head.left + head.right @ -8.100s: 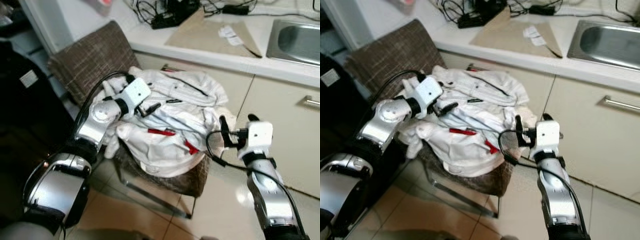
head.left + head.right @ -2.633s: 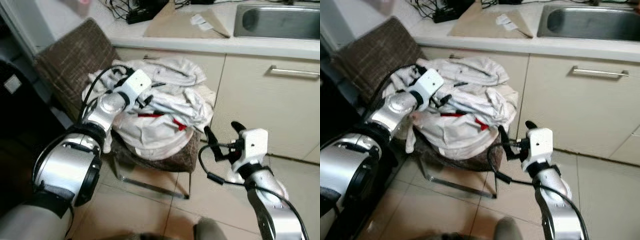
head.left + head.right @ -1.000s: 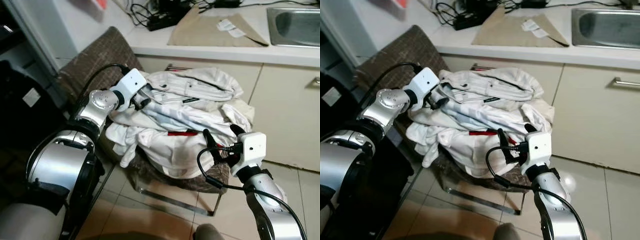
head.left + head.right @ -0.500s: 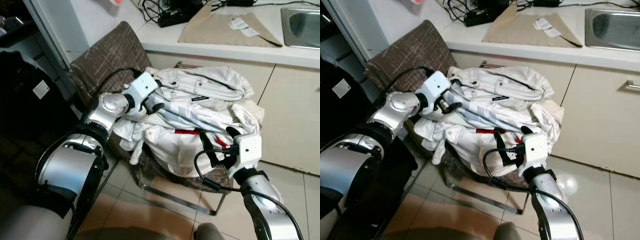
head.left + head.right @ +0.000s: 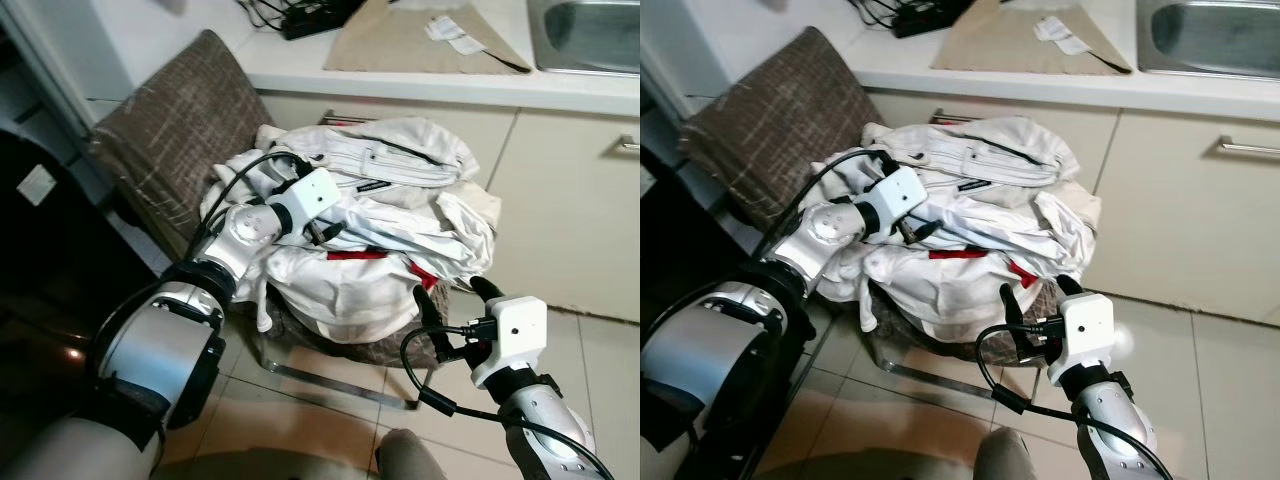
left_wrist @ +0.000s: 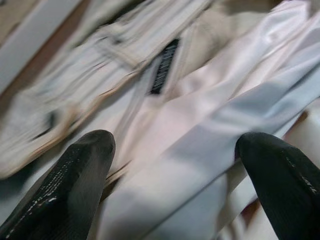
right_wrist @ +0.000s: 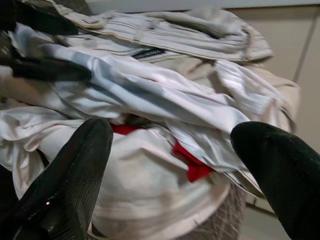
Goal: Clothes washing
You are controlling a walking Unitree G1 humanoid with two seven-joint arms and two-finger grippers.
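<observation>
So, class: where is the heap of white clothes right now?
In the left eye view the heap of white clothes lies piled on the brown woven chair, in front of the cream cabinet, with the left gripper on its left side.

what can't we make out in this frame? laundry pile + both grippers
- Pile of white clothes: how many garments. Folds overlap in both eye views.
- Chair seat: buried under the pile.
- Left gripper: fingers spread over the cloth, but the blurred left wrist view hides any contact.
- Right gripper: open short of the pile, its arm cut off by the bottom edge.
- Papers on the counter: print too small.
</observation>
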